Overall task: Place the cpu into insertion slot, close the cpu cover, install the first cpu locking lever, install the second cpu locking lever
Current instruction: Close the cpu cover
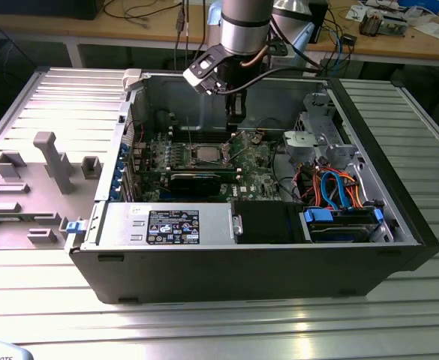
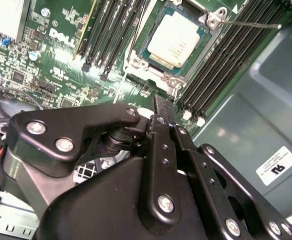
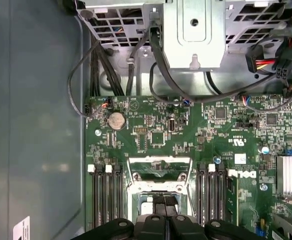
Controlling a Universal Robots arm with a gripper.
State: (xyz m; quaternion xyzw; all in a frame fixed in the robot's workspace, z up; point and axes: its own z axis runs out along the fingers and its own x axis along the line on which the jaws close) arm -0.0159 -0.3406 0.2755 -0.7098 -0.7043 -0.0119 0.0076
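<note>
— Where is the cpu point(image 2: 174, 41)?
— In the insertion slot point(image 2: 136, 61) on the motherboard point(image 2: 61, 45), with memory slots point(image 2: 225, 60) on both sides.
— And around that?
— In the exterior view, the expansion card point(image 1: 196, 181) lies before it, the power supply point(image 1: 166, 223) in front of that, and the drive cage point(image 1: 313, 139) toward the exterior view's right.

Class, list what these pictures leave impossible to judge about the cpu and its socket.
- First wrist view: the gripper hides the centre of the insertion slot.
- Exterior view: the cpu is too small to show whether it is latched down.
- Second wrist view: the gripper hides part of the cpu cover.
</note>
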